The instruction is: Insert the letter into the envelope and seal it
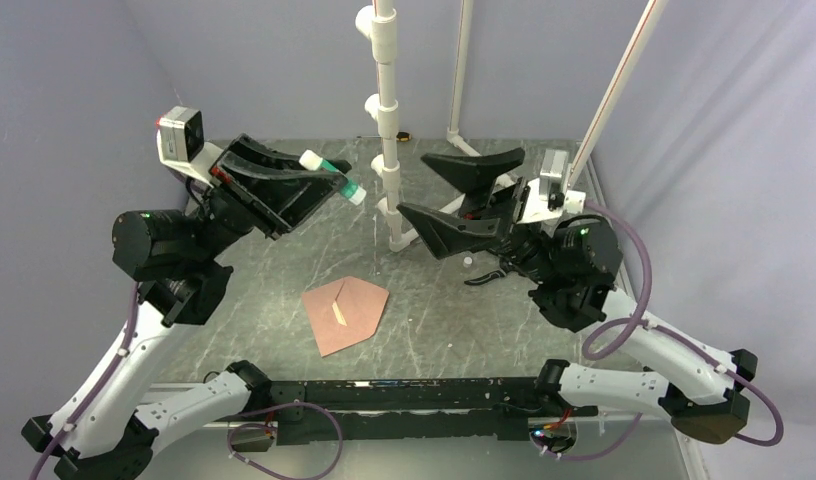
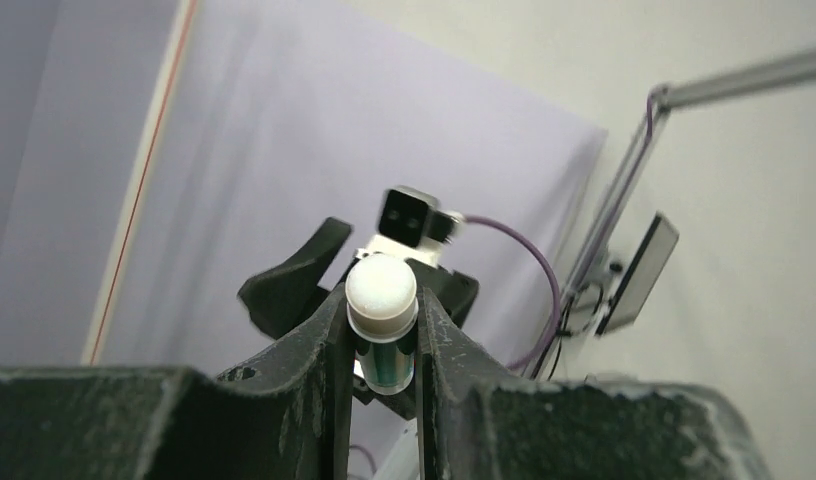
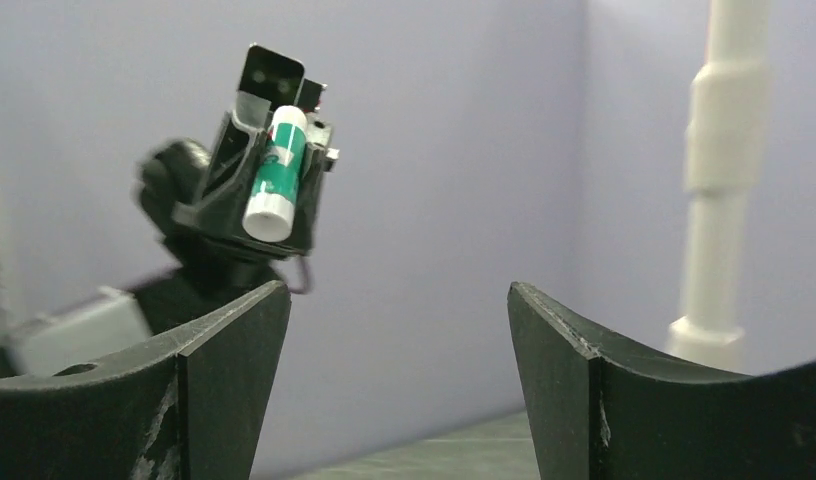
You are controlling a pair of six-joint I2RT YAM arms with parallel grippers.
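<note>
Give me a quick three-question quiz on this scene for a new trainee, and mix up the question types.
1. True or false: the left gripper is clamped on a glue stick.
2. Pick one. The right gripper is: A) open and empty; B) shut on a pen; C) shut on a sheet of paper.
3. Short answer: which camera view shows the envelope?

Key
1. True.
2. A.
3. Only the top external view. Both wrist cameras point up and away from it.
</note>
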